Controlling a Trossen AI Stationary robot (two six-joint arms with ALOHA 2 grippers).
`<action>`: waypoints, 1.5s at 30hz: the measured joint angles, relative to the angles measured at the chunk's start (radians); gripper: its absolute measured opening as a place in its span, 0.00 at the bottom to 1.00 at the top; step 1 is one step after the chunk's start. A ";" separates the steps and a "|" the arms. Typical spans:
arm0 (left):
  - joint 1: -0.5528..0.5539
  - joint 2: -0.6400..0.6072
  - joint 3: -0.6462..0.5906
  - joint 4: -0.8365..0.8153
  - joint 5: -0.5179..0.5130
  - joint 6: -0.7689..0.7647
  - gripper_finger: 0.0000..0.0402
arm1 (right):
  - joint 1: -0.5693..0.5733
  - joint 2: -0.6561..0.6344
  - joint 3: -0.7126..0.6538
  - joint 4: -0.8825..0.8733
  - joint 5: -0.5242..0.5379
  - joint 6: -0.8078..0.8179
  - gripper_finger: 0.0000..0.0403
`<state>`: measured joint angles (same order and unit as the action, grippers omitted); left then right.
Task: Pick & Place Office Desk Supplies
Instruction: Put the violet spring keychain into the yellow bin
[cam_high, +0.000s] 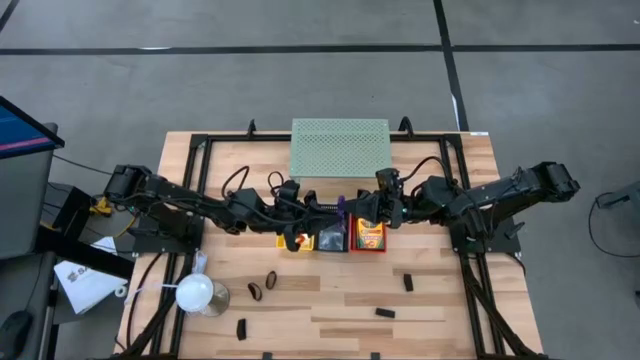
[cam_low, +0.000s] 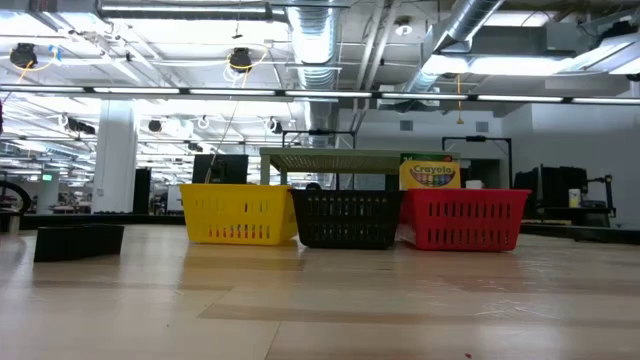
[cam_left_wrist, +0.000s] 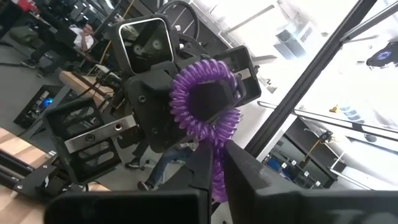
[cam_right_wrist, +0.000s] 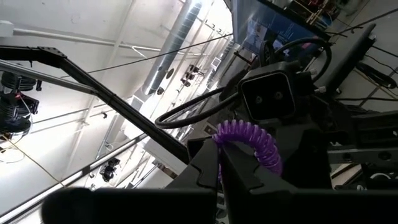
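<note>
Handoff mid-air: purple ring band (cam_left_wrist: 205, 112) sits between both grippers above the black basket (cam_high: 331, 239), behind the yellow basket (cam_low: 238, 213) / red basket (cam_low: 463, 219) row. Left gripper (cam_left_wrist: 214, 177) jaws pinched narrow on the band's lower loop; right gripper (cam_right_wrist: 219, 163) jaws clamped tight on the opposite side, its wrist camera facing the left one. Both hold the same coil, as far as I can tell; the overhead view is cluttered with cables. To do this well: confirm the left pinch has real bite on the coil, then open the right jaws only, and back straight off so the stretchy band doesn't snag or spring loose.
</note>
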<state>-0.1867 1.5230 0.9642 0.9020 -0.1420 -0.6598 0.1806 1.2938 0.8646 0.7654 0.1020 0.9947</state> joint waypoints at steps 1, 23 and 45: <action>0.000 0.000 0.000 0.000 -0.005 0.000 0.03 | 0.000 0.000 0.000 0.000 0.000 0.000 0.00; -0.022 0.000 0.001 -0.097 -0.031 0.005 0.02 | 0.004 0.000 0.000 0.056 0.000 0.000 0.32; -0.061 -0.427 0.000 -0.598 -0.253 0.200 0.01 | 0.059 -0.032 0.000 -0.374 0.153 0.031 0.40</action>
<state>-0.2481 1.0963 0.9642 0.3036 -0.3946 -0.4594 0.2398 1.2618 0.8646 0.3910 0.2553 1.0253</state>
